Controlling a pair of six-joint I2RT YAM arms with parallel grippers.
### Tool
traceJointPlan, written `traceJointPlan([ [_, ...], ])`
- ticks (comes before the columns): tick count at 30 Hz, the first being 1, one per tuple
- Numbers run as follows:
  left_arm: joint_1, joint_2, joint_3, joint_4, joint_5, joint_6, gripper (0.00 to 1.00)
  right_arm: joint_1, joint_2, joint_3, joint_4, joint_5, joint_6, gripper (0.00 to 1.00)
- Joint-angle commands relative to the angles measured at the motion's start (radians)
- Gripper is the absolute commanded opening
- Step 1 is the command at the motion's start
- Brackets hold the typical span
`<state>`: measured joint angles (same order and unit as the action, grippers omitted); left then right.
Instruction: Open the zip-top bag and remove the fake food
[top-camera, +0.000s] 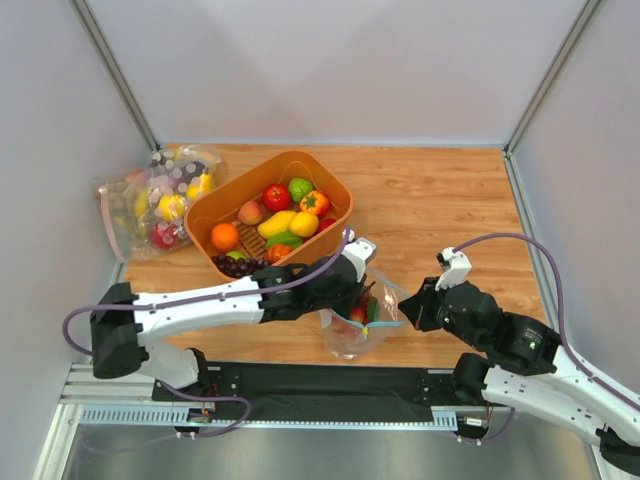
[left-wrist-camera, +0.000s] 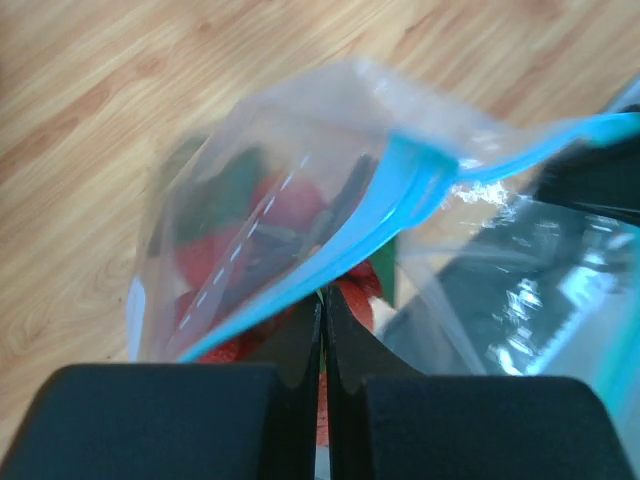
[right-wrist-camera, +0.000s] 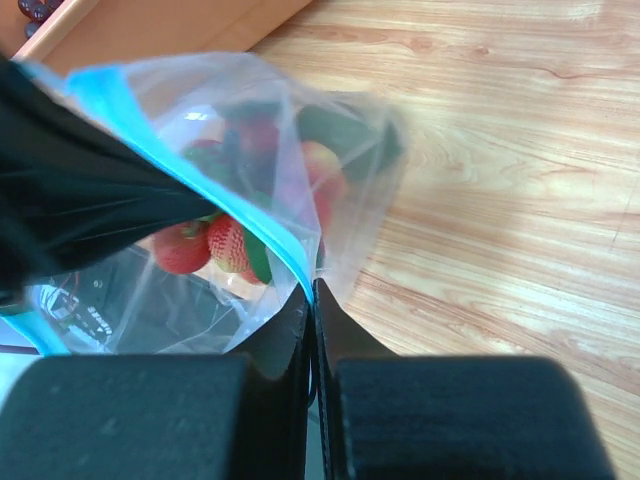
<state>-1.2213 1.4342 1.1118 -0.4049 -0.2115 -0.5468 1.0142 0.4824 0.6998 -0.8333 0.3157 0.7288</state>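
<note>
Clear plastic bag (top-camera: 352, 328) sits between the two grippers near the front edge of the table (top-camera: 440, 210), just ahead of the orange bin (top-camera: 200, 235). Top view: left gripper (top-camera: 352, 298) on the bag's left side, right gripper (top-camera: 408, 312) on its right side; jaw state not readable from here. Red and green food (top-camera: 358, 313) shows through the plastic, inside the bag. Bin holds mixed fruit, with grapes (top-camera: 238, 265) at its near corner. More bags (top-camera: 160, 195) with pink strips lie at far left against the wall. Left wrist view: left gripper (left-wrist-camera: 322, 300) fingers pressed together, reaching into the bag's mouth at its blue strip (left-wrist-camera: 400, 190). The strip runs up and to the right from the fingertips. Red food (left-wrist-camera: 205, 255) lies behind the plastic, blurred; a dark green patch above it, kind unclear. A second clear sheet hangs to the right, apart from the strip, so the mouth looks parted. Right wrist view: right gripper (right-wrist-camera: 312, 295) fingers pressed together, pinching the bag (right-wrist-camera: 350, 220) edge where the strip (right-wrist-camera: 265, 225) ends. Food (right-wrist-camera: 228, 242) here reads as strawberry-like red pieces with green leaf, inside the bag. Left gripper (right-wrist-camera: 70, 190) appears as a dark mass at left. Bin (right-wrist-camera: 150, 25) corner sits at top left.
</note>
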Motion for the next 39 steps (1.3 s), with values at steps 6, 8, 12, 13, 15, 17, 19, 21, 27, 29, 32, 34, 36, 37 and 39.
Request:
traceJointPlan([
  [6, 0.006, -0.156, -0.026, 0.107, 0.132, 0.065, 0.0, 0.004, 0.031, 0.009, 0.01, 0.014, 0.014, 0.0],
  [8, 0.005, -0.179, -0.035, 0.113, 0.142, 0.08, 0.0, 0.004, 0.042, 0.009, 0.022, 0.014, 0.015, 0.0],
  [12, 0.006, -0.228, -0.053, 0.132, 0.17, 0.102, 0.0, 0.004, 0.056, 0.01, 0.031, 0.013, 0.012, 0.0],
  [13, 0.005, -0.25, -0.055, 0.136, 0.173, 0.108, 0.0, 0.004, 0.056, 0.01, 0.031, 0.014, 0.014, 0.0],
  [15, 0.005, -0.27, -0.063, 0.149, 0.195, 0.123, 0.0, 0.004, 0.058, 0.01, 0.026, 0.022, 0.017, 0.0],
  [17, 0.005, -0.285, -0.063, 0.15, 0.207, 0.137, 0.0, 0.004, 0.055, 0.013, 0.023, 0.034, 0.024, 0.0],
  [19, 0.005, -0.285, -0.056, 0.129, 0.248, 0.154, 0.0, 0.004, 0.047, 0.023, 0.026, 0.042, 0.024, 0.0],
  [21, 0.005, -0.276, -0.056, 0.118, 0.261, 0.163, 0.0, 0.004, 0.048, 0.035, 0.023, 0.049, 0.021, 0.0],
  [27, 0.005, -0.236, -0.058, 0.1, 0.296, 0.168, 0.0, 0.004, 0.062, 0.092, 0.033, 0.06, 0.0, 0.0],
  [29, 0.005, -0.23, -0.056, 0.104, 0.322, 0.169, 0.0, 0.004, 0.074, 0.11, 0.033, 0.068, -0.011, 0.0],
  [32, 0.005, -0.235, -0.061, 0.117, 0.334, 0.174, 0.0, 0.004, 0.097, 0.119, 0.031, 0.083, -0.022, 0.0],
  [34, 0.005, -0.25, -0.069, 0.129, 0.325, 0.173, 0.0, 0.004, 0.113, 0.113, 0.03, 0.091, -0.026, 0.0],
  [36, 0.006, -0.267, -0.067, 0.129, 0.29, 0.168, 0.0, 0.004, 0.133, 0.099, 0.033, 0.085, -0.02, 0.0],
  [37, 0.005, -0.273, -0.067, 0.129, 0.278, 0.168, 0.0, 0.004, 0.136, 0.093, 0.036, 0.074, -0.017, 0.0],
  [39, 0.005, -0.293, -0.063, 0.13, 0.251, 0.171, 0.0, 0.003, 0.139, 0.076, 0.051, 0.06, -0.012, 0.0],
])
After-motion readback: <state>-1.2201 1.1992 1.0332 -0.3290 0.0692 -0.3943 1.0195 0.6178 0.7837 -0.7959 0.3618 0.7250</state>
